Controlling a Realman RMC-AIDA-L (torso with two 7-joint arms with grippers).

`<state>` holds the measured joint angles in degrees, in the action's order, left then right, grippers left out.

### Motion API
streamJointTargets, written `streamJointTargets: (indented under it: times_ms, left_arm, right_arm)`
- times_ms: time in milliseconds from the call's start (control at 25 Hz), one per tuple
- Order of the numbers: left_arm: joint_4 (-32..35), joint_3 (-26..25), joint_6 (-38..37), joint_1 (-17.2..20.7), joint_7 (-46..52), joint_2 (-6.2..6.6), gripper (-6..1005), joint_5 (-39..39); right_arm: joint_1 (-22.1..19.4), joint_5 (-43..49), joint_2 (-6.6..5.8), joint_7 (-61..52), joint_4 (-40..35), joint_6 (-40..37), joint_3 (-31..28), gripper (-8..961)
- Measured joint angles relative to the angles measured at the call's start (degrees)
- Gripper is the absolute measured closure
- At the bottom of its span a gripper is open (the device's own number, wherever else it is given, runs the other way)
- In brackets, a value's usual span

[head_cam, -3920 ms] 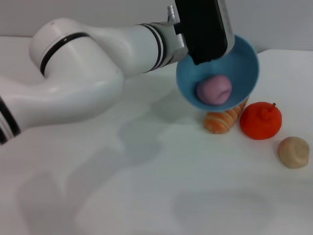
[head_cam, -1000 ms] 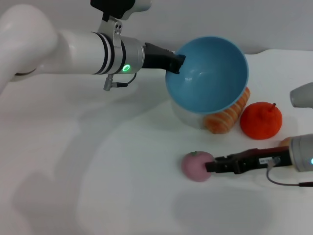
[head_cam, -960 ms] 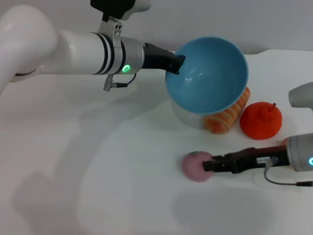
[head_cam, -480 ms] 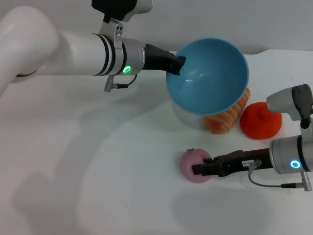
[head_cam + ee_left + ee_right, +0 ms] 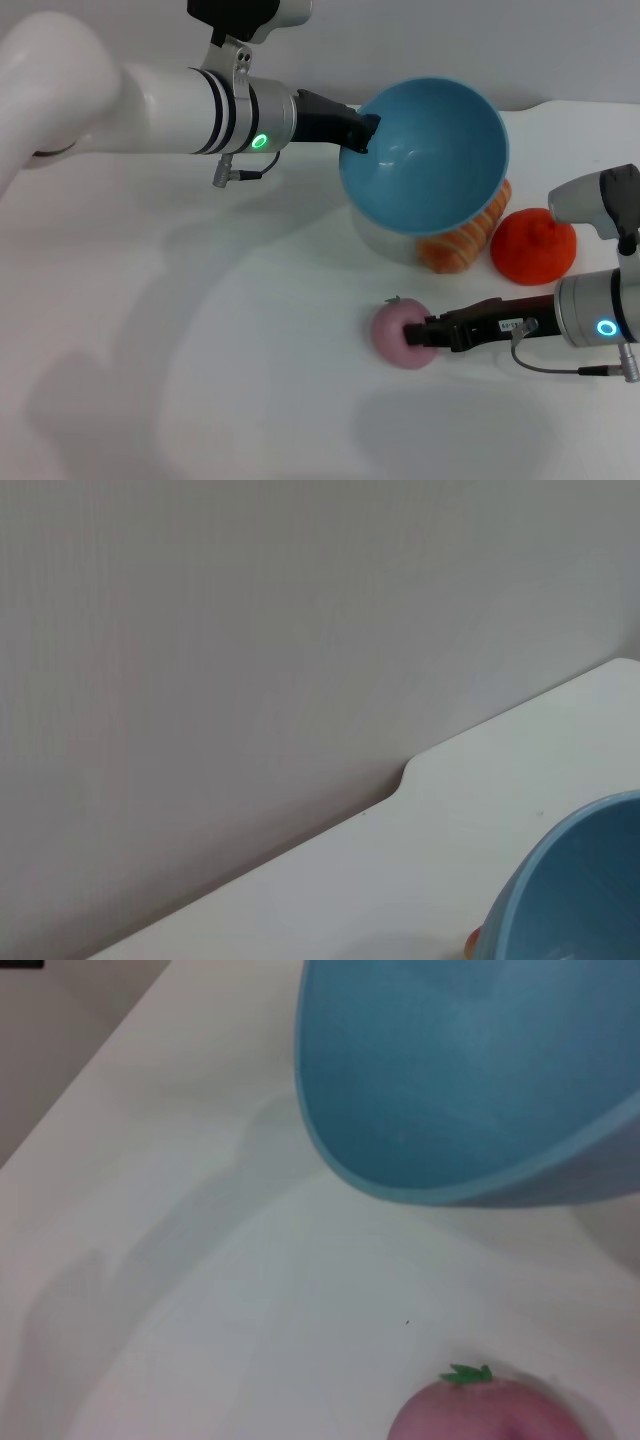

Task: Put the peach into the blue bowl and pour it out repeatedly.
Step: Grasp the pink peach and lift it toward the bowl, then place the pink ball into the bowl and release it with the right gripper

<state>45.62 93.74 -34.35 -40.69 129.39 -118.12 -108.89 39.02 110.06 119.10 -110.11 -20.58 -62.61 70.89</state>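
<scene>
Desk: white, carries everything.
Blue bowl: my left jaws pinch its rim at 9 o'clock, tipped, empty, awaiting fruit.
Peach: at 6 o'clock below bowl; my right jaws clasp it for lifting.

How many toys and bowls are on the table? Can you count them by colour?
Blue: 1, the blue bowl, held up by the left hand
Pink: 1, the peach, at the right hand
Orange-red: 1, round fruit
Orange striped: 1, toy
Beige: 1, round toy
Total: 5
</scene>
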Motion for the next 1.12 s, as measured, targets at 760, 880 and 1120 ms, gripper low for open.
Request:
streamJointTargets:
  times_ms: [760, 880, 1120]
  left_arm:
    - [0.1, -0.6, -2.5, -0.4, 4.0, 0.35, 1000, -8.0]
    - [1.0, -2.3, -7.0, -1.8, 10.5, 0.33, 1000, -16.4]
    - [2.8, -2.7, -10.0, -2.3, 14.5, 0.21, 1000, -21.0]
  right_arm:
    - [-10.5, -0.5, -0.32, 2.2, -26.5, -19.2, -1.6, 913]
    - [-11.5, -0.6, -0.26, 1.8, -32.8, -25.3, -5.5, 913]
    - [-11.5, -0.6, -0.54, -0.5, -43.3, -32.0, -14.9, 914]
